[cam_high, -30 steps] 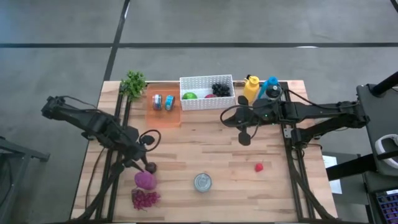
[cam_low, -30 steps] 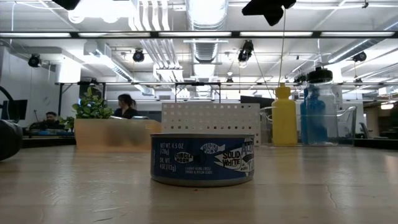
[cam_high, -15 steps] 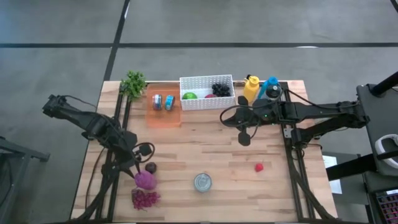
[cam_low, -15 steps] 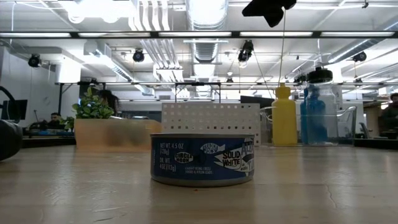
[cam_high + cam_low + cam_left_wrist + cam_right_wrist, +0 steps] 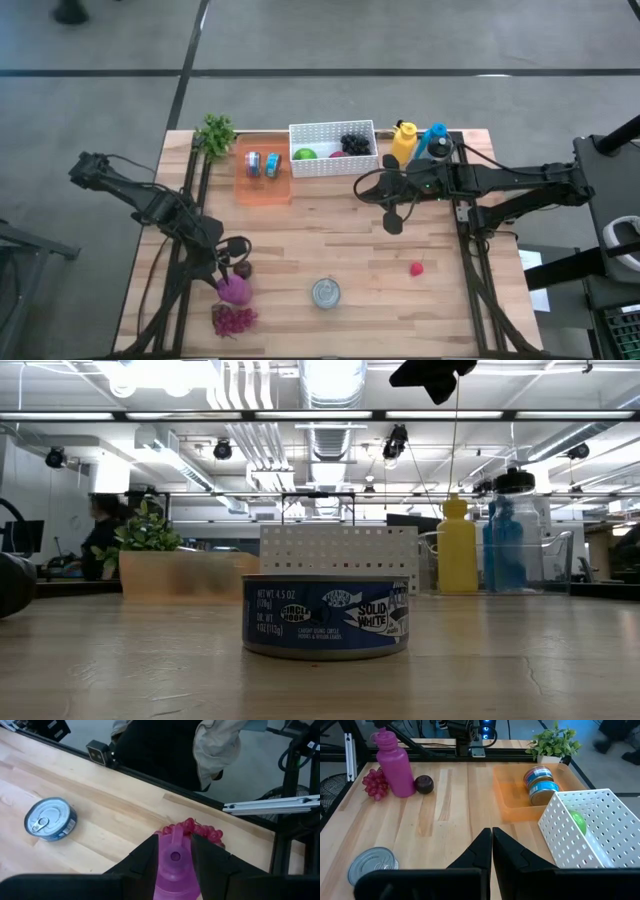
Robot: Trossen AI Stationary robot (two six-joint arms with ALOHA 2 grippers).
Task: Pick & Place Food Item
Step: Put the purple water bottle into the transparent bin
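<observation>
left end effector [image 5: 175,857] straddling cap of pink plastic bottle [image 5: 173,870], fingers seem snug on it, bottle upright on wooden tabletop [image 5: 350,245] near front left, red grape bunch [image 5: 192,828] just beyond, not lifting it; right end effector [image 5: 491,851] pinched empty, parked above tabletop near white perforated basket [image 5: 592,827]

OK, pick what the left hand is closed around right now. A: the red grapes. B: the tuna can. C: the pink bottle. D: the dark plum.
C. In the left wrist view the left hand's fingers sit either side of the pink bottle, with the grapes just beyond it and the can lying apart on the table.
</observation>
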